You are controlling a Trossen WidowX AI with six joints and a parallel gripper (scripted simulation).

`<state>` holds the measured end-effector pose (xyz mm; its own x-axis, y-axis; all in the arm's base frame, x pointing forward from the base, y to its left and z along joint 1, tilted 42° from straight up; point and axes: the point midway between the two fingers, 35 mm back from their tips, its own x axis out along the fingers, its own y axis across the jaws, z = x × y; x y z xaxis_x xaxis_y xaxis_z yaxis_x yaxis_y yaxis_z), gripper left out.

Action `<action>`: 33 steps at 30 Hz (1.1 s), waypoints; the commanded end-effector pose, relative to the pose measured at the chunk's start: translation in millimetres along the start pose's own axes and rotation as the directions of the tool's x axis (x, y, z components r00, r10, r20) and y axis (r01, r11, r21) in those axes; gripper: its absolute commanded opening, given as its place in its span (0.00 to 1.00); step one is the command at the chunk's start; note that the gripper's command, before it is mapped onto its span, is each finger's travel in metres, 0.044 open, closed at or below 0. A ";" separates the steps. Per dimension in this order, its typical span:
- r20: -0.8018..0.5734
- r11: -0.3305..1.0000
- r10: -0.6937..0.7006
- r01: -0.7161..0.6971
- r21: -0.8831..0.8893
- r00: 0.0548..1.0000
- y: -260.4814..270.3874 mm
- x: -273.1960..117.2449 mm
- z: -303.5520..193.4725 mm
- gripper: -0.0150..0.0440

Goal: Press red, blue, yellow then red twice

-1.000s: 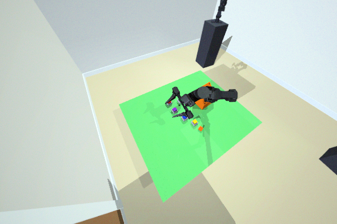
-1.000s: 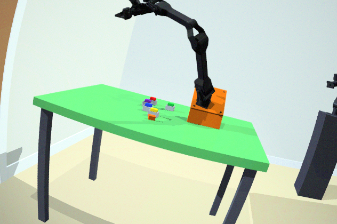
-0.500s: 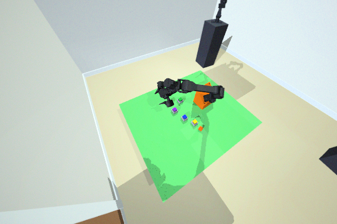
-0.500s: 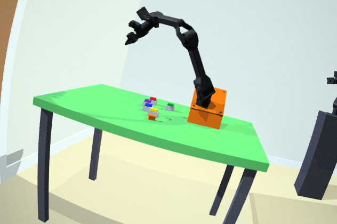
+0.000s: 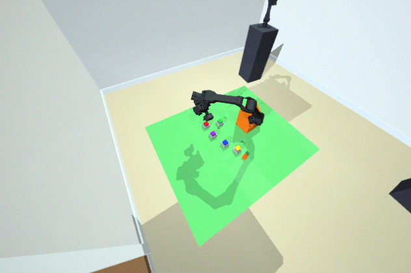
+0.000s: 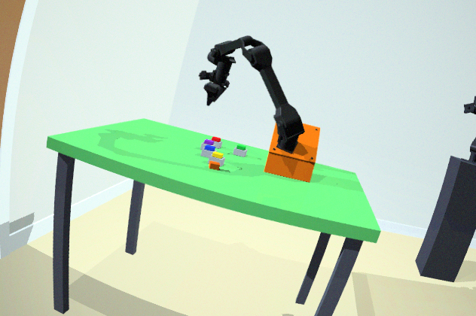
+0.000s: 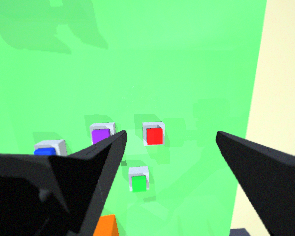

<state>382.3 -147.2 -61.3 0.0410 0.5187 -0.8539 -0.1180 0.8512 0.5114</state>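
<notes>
The red button (image 5: 206, 123) (image 6: 215, 139) (image 7: 154, 136) stands on the green table, raised on its white base. The blue button (image 5: 225, 142) (image 6: 209, 148) (image 7: 46, 151) stands farther along the row, partly behind a finger in the wrist view. The yellow button (image 5: 237, 147) (image 6: 217, 155) stands beyond the blue one and does not show in the wrist view. My gripper (image 7: 170, 135) is open and empty, pointing down high above the table. In the wrist view the red button lies between the fingertips, a little left of their middle. It touches no button.
A purple button (image 5: 212, 133) (image 6: 209, 142) (image 7: 101, 136) stands between red and blue. A green button (image 5: 220, 121) (image 6: 241, 147) (image 7: 139, 183) stands toward the arm's orange base (image 5: 244, 123) (image 6: 287, 167). A small orange block (image 5: 244, 156) (image 6: 214, 165) lies beside the yellow button.
</notes>
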 end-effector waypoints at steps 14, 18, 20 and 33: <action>-0.145 0.986 0.169 -0.168 0.016 0.975 5.2 97.6 -65.3 0.67; -0.145 0.986 0.169 -0.168 0.016 0.975 5.7 100.0 -65.9 0.49; -0.145 0.986 0.169 -0.168 0.016 0.975 5.7 100.0 -65.9 0.40; -0.145 0.986 0.169 -0.168 0.016 0.975 5.7 100.0 -65.9 0.29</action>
<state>320.2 -97.2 -149.6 -0.1250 0.6350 -0.7623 -0.1106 0.7547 0.6467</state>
